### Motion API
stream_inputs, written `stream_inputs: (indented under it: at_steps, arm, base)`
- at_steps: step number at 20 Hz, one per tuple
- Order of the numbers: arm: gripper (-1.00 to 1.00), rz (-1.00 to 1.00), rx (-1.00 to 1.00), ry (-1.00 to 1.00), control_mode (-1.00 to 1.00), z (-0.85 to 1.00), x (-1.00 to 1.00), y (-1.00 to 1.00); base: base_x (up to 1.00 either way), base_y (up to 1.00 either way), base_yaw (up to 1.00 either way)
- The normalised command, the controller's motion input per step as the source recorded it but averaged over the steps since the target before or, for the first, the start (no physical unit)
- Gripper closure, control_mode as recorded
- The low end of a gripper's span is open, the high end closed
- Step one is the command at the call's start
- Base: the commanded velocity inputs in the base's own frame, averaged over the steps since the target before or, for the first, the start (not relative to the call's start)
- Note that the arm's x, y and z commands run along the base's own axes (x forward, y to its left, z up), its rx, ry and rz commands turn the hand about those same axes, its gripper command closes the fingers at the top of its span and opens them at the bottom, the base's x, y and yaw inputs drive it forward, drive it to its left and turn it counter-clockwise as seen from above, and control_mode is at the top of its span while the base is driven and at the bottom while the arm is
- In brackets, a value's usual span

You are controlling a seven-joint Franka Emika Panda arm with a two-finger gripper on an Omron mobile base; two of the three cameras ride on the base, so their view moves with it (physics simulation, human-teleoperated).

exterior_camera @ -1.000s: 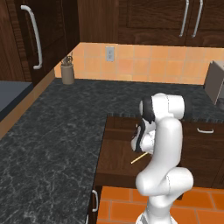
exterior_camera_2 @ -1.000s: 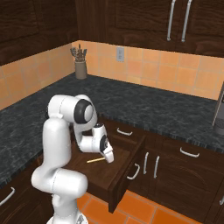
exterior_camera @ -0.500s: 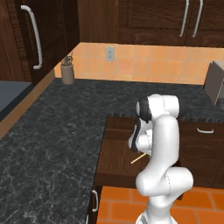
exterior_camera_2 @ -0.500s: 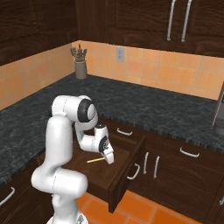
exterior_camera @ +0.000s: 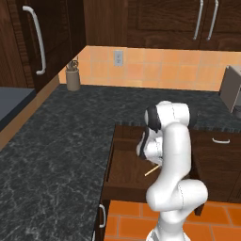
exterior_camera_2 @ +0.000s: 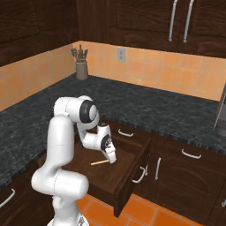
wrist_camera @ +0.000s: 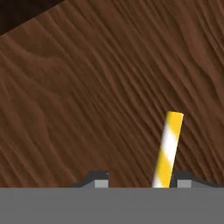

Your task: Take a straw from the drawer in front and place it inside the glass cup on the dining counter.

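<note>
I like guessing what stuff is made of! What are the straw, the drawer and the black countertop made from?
The straw looks like paper or plastic: smooth, with yellow and white spiral stripes.
The drawer looks like dark brown wood: wavy grain lines run across its matte bottom.
The countertop looks like polished black stone, maybe granite: grey speckles all over.

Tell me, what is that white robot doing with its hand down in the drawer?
The robot has reached its gripper into the open drawer to get a straw. The straw lies on the drawer's wooden floor. In the hand view it shows yellow and white stripes and sits between the two fingers, closer to one of them. The fingers are apart and have not closed on it, so it is not picked up yet.
</note>
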Motion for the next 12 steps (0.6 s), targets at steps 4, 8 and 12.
stream_inputs:
  at_steps: [4, 8, 12]
  arm:
    - [1.00, -0.02, 0.00, 0.00, -1.00, -0.47, -0.35, -0.09]
    - [1.00, 0.00, 0.01, -0.04, -1.00, -0.36, -0.64, -0.17]
    - [1.00, 0.00, 0.00, -0.12, -1.00, -0.06, -0.47, -0.03]
  base:
    - [0.00, 0.00, 0.00]
    - [0.00, 0.00, 0.00]
    - [0.00, 0.00, 0.00]
